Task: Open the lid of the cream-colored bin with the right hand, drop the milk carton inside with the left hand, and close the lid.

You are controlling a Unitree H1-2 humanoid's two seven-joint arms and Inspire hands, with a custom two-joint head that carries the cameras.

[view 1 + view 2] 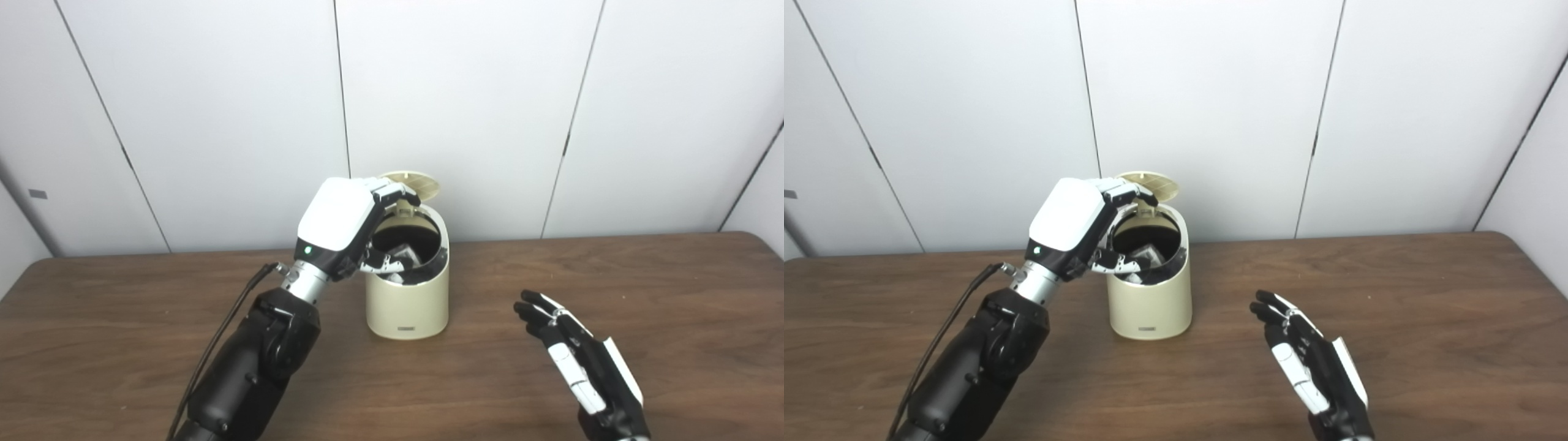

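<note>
Left hand (343,223) raised over the left rim of the bin (407,303), fingers (392,195) spread and curled above the opening, holding nothing. Bin stands mid-surface (122,318) with lid (411,182) tipped up at the back; the carton (404,252) lies inside, partly visible. Right hand (579,361) hovers well right of the bin, fingers extended and apart, empty.

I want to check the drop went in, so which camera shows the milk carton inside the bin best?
The right eye view, slightly: the milk carton shows as a pale shape in the bin, clear of the left hand. In the left eye view the same fingers cover a little more of it.
</note>
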